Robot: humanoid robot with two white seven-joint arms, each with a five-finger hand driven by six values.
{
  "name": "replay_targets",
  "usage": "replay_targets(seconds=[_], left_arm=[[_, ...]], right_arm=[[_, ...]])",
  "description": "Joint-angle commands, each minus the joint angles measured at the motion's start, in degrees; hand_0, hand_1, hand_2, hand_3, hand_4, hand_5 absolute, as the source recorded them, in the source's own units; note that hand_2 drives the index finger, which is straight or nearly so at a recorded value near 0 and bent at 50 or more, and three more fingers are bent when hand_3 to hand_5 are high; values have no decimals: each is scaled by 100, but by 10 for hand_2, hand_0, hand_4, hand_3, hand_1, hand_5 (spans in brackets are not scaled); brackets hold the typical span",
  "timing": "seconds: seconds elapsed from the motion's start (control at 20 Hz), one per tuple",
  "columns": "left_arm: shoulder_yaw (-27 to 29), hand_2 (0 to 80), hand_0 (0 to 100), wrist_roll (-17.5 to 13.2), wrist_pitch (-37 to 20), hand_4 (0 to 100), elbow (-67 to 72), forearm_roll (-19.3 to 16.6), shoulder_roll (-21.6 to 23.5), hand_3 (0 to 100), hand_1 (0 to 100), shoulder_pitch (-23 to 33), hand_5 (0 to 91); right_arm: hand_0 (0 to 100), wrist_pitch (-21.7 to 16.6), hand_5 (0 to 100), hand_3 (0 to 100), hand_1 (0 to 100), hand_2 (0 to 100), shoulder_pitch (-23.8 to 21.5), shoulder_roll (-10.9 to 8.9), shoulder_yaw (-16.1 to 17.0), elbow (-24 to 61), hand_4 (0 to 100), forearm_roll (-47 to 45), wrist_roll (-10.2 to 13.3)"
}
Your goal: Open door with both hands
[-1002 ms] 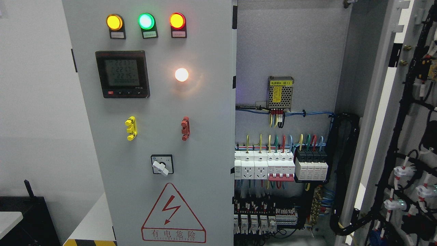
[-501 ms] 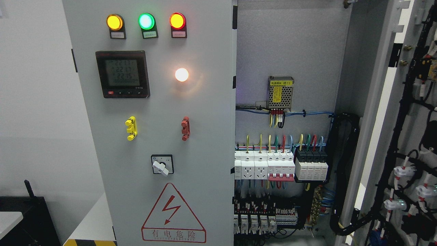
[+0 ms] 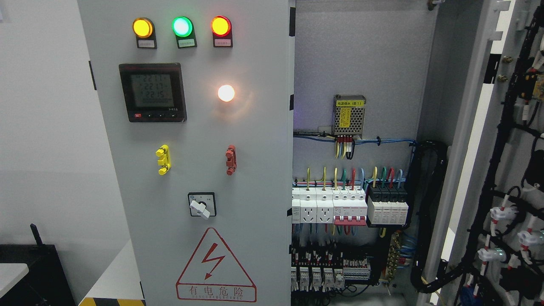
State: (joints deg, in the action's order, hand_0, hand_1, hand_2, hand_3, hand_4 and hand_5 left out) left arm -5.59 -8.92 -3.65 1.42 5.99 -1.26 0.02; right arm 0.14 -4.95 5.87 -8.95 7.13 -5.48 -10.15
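A grey electrical cabinet fills the head view. Its left door (image 3: 255, 140) is closed and carries three lit lamps (image 3: 182, 26), a black meter (image 3: 152, 92), a glowing white lamp (image 3: 226, 93), a yellow handle (image 3: 163, 159), a red handle (image 3: 230, 160), a rotary switch (image 3: 201, 205) and a red warning triangle (image 3: 215, 268). The right door (image 3: 516, 140) is swung wide open at the far right, its inner face lined with black cable bundles. Neither hand nor arm shows anywhere.
Inside the open bay sit a metal power supply (image 3: 349, 114), rows of breakers and sockets (image 3: 348, 208) and coloured wiring. A black box (image 3: 36, 272) and a white surface (image 3: 114, 276) lie at the lower left beside a white wall.
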Motion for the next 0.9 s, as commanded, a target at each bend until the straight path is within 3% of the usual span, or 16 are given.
replay_targets(seconds=[0.0, 0.55, 0.75, 0.85], left_arm=[[-380, 0, 0, -48, 92, 0, 95, -282, -85, 0, 0, -195, 0], [-478, 0, 0, -66, 5, 0, 87, -274, -94, 0, 0, -186, 0], [-460, 0, 0, -66, 5, 0, 78, -256, -94, 0, 0, -186, 0], [-460, 0, 0, -66, 5, 0, 78, -247, -94, 0, 0, -186, 0]], right_arm=[[383, -6, 0, 0, 0, 0, -313, -375, 7, 1139, 0, -5, 5], [383, -173, 0, 0, 0, 0, -1886, -1008, 24, 4505, 0, -41, 75], [383, -172, 0, 0, 0, 0, -2194, -974, 586, 5148, 0, -14, 75], [383, -208, 0, 0, 0, 0, -2422, -1017, 622, 5665, 0, -23, 66]])
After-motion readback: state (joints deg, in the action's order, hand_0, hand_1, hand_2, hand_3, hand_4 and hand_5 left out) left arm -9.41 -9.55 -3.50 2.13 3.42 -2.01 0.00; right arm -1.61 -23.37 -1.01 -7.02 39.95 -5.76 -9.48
